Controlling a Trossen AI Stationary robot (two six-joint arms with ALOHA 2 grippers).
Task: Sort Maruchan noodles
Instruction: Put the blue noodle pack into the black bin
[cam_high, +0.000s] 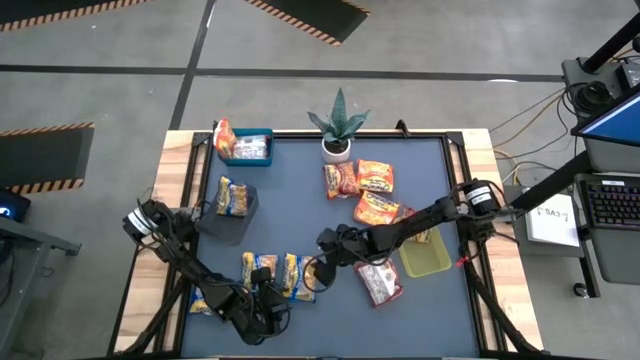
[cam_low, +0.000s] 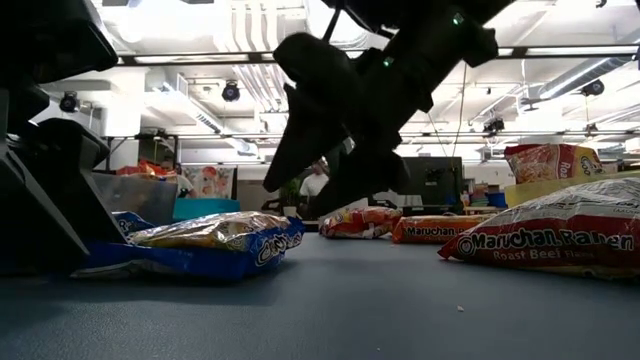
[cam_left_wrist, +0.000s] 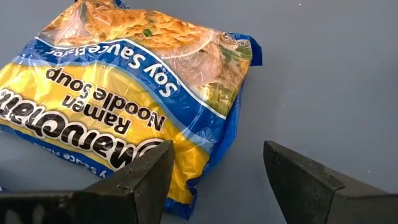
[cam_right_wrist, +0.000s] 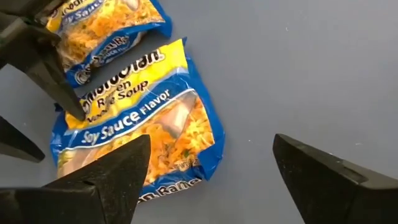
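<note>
On the dark blue table, going left to right, the left gripper sits low near the front edge at about 7 o'clock, its fingers spread wide with nothing between them. Just past them lies a yellow-and-blue noodle packet, flat on the table; from above, its long side runs from front to back. A second yellow-and-blue packet lies just beside it, also long from front to back. At 9 o'clock a grey bin holds another yellow-and-blue packet, and at 11 o'clock a blue bin holds more packets. The right gripper hangs near the middle of the table, a bit above it, its fingers spread wide and holding nothing, right over the second packet's edge. The right arm reaches in from 3 o'clock, bent at the elbow, and crosses over a red packet. Below it lies a red-and-white packet, tilted. A small potted plant stands at 12 o'clock, with two orange-red packets just in front of it. A yellow-green bin sits at 4 o'clock.
</note>
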